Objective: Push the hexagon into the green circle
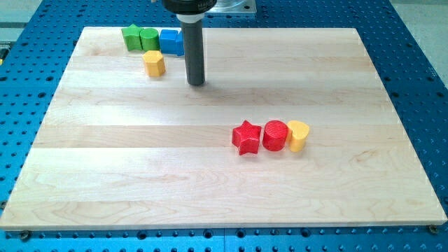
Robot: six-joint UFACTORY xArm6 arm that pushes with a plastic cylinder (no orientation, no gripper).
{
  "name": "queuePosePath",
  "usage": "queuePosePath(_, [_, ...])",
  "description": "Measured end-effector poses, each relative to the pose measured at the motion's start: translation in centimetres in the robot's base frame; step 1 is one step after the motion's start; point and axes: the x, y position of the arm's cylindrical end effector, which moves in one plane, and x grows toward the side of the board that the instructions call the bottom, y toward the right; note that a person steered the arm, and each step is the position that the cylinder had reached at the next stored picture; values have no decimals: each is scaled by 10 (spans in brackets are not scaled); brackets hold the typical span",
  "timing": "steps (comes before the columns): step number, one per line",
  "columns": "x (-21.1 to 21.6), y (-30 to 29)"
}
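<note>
One yellow hexagon (154, 63) sits just below the green circle (149, 38), left of my tip (197, 82); my end effector shows.

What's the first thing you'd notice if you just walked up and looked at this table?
The thick dark rod coming down from the view's top, my tip resting on the wooden board, just right of the yellow hexagon. Next, the bright row near the middle-right: a red star, a red cylinder and a yellow heart side by side. Then the top-left cluster: green star, green circle, blue block.
</note>
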Motion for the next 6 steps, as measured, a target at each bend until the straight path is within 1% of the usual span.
queuePosePath(1, [-37,-33])
queuePosePath(3, [-16,-70])
queuePosePath(4, [-27,-87])
queuePosePath(5, [-47,-84])
queuePosePath(6, [-31,-36])
